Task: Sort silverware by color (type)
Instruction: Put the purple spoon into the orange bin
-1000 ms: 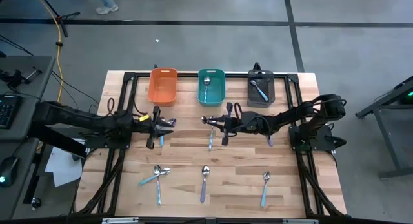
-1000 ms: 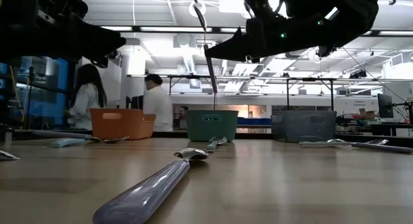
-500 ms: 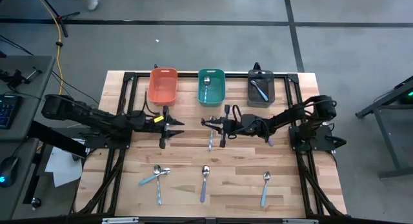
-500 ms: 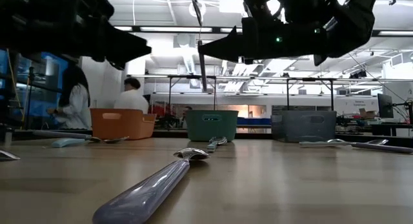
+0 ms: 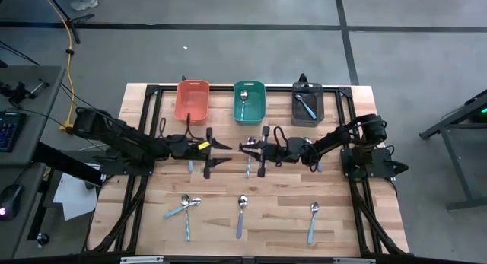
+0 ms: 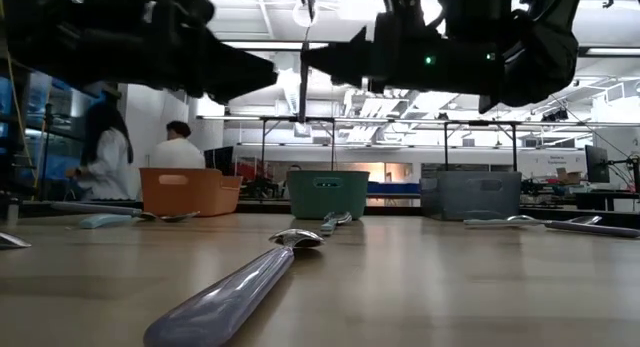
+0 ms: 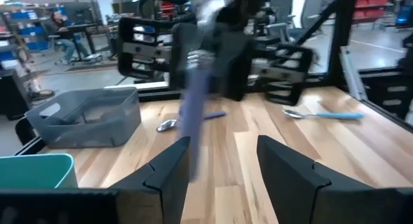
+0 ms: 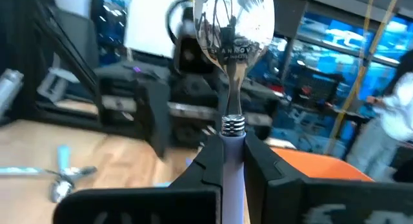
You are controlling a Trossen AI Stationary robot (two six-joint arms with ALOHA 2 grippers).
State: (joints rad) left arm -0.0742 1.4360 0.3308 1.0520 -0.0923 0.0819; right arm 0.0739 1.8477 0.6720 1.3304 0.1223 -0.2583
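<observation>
My right gripper (image 5: 246, 148) is shut on a purple-handled spoon (image 6: 304, 62) above the table's middle. The spoon stands upright, shiny bowl (image 8: 232, 22) on top. My left gripper (image 5: 220, 153) is open and level, pointing at the spoon from the table's left. In the left wrist view the blurred purple handle (image 7: 192, 114) hangs just ahead of the gripper (image 7: 222, 166), apart from its fingers. Other spoons lie flat on the table: one under the grippers (image 5: 247, 166), one beside it (image 5: 190, 166), a purple one (image 5: 318, 166) and several near the near edge. My right gripper pinches the spoon's purple handle (image 8: 231, 150) just below the metal collar, between its two fingers. The fingers come level from the table's right and lie across the handle. The spoon is lifted clear and upright, bowl above the fingers, the rest of the handle hanging below (image 6: 303, 102).
Three bins stand in a row at the far edge: orange (image 5: 192, 102), teal (image 5: 249, 104) holding a spoon, dark grey (image 5: 307, 106) holding a light blue spoon. Near the near edge lie two crossed spoons (image 5: 183, 207), a purple one (image 5: 241, 215) and a light blue one (image 5: 313, 222). People show beyond the table.
My left gripper has moved toward the table's right, closing on the right gripper and the held spoon. My right gripper has raised the spoon and brought it from a slight tilt to upright, edging toward the table's left.
</observation>
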